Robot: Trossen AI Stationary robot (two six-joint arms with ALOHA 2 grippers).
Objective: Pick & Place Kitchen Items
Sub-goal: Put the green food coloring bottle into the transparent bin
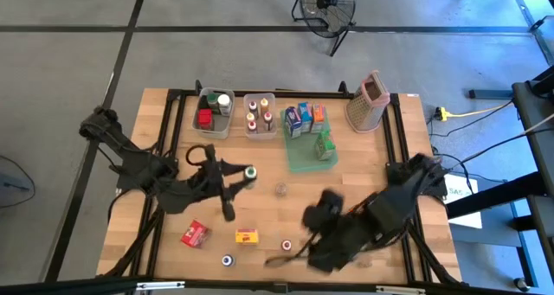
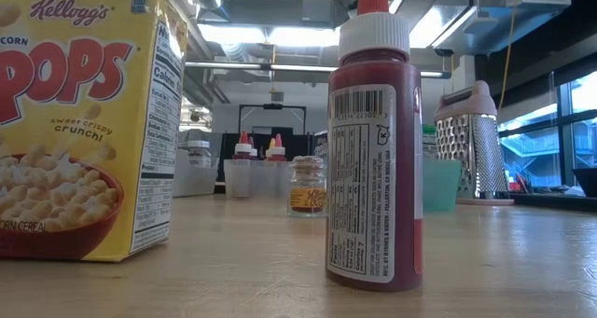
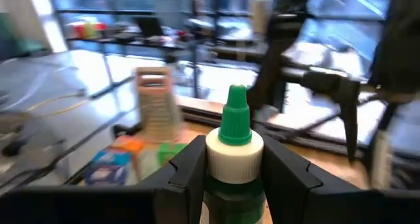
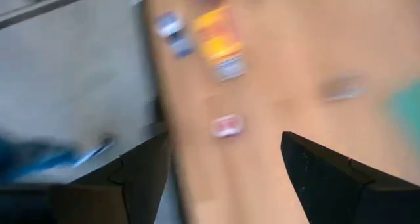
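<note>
1. The left end effector (image 1: 245, 176) sits left of the flat green tray (image 1: 310, 161), over the middle of the wooden surface (image 1: 156, 122). Its fingers (image 3: 190, 165) are clamped on a green-capped bottle (image 3: 233, 152), held upright; the bottle's lower body is cut off in the wrist view.
2. Nearer the front edge than the tray, and left of it, lie a red carton (image 1: 195, 234), a yellow carton (image 1: 248, 236), a blue-capped jar (image 1: 227, 260) and a red-capped jar (image 1: 286, 244), each apart from the others.
3. A small clear jar (image 1: 280, 189) stands just off the tray's front-left corner; its contents are hard to make out from above.
4. Behind and left of the tray, two clear bins (image 1: 213, 113) hold more jars and cans.
5. On the tray stand small blue and orange cartons (image 1: 305, 118) and a green one.
6. The box grater (image 1: 367, 102) stands right of the tray.
7. The right end effector (image 1: 318, 221) hovers in front of the tray, fingers (image 4: 328, 178) spread wide and empty. Its wrist view is badly smeared.
</note>
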